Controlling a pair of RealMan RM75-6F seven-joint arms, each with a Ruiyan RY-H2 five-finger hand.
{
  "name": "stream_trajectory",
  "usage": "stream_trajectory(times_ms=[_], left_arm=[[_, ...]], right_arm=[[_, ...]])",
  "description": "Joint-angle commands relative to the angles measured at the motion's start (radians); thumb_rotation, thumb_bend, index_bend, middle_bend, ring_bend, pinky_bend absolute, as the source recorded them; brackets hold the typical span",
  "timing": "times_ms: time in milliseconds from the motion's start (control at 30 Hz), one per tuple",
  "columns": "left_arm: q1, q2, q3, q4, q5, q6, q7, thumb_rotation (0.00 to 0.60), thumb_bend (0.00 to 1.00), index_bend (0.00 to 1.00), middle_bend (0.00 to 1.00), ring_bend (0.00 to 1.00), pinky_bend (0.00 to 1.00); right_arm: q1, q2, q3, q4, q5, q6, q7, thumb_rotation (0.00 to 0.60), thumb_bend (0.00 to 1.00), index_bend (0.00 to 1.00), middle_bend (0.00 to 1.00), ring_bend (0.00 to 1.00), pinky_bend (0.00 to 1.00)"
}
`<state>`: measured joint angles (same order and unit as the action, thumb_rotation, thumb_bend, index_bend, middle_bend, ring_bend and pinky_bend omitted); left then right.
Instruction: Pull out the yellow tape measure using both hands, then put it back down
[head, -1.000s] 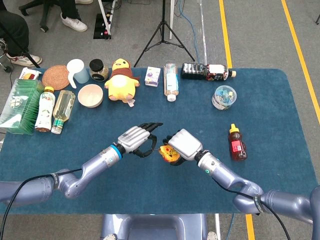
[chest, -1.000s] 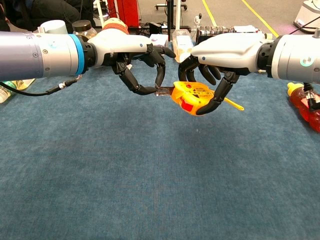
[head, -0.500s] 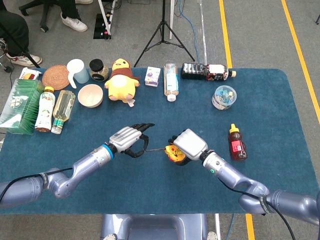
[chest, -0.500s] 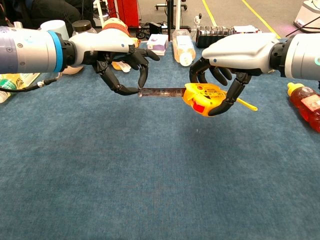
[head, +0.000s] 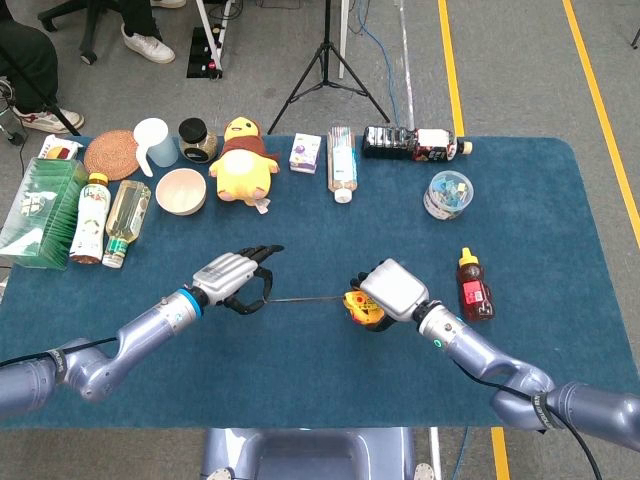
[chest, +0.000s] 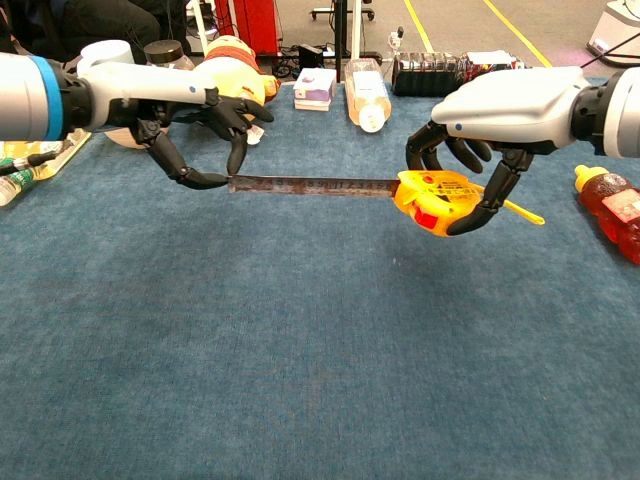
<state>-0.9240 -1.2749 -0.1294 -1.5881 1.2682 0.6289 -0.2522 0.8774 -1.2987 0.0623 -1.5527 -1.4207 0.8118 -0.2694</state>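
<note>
- The right hand (chest: 470, 190) is clenched round the yellow plastic tape-measure case (chest: 432, 198), holding it clear above the blue felt-covered table (chest: 300, 360) — an anchor for the pull, I judge.
- The left hand (chest: 205, 130) pinches the tip of the dark metal blade (chest: 312, 185) between its fingertips, well apart from the case.
- The blade spans level between both hands — extended, so pulling it out further looks next.
- A red honey bottle (head: 474, 288) lies near the right arm, a possible snag.

Both arms reach forward above the worktop, held apart. The left hand (chest: 195, 130) pinches with curled fingers; the right hand (chest: 490, 150) is cupped, fingers wrapped downward.
</note>
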Motion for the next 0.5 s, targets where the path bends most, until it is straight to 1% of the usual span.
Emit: stream_trajectory(times_ms=[33,500], left_arm=[[0.016,0.025,0.010,-0.013,0.016,0.006,-0.018,0.600,0.40,0.59,0.01,0.00,0.08],[0.086,0.138,0.057,-0.045,0.091,0.037,-0.097,0.600,0.40,0.59,0.01,0.00,0.08]], right_arm=[[-0.004,0.008,-0.004,0.001,-0.002,0.000,-0.001,0.416,0.22,0.59,0.63,0.58,0.53],[-0.034,0.053,-0.024,-0.006,-0.011,0.015,0.004,0.413,0.22,0.59,0.63,0.59,0.53]])
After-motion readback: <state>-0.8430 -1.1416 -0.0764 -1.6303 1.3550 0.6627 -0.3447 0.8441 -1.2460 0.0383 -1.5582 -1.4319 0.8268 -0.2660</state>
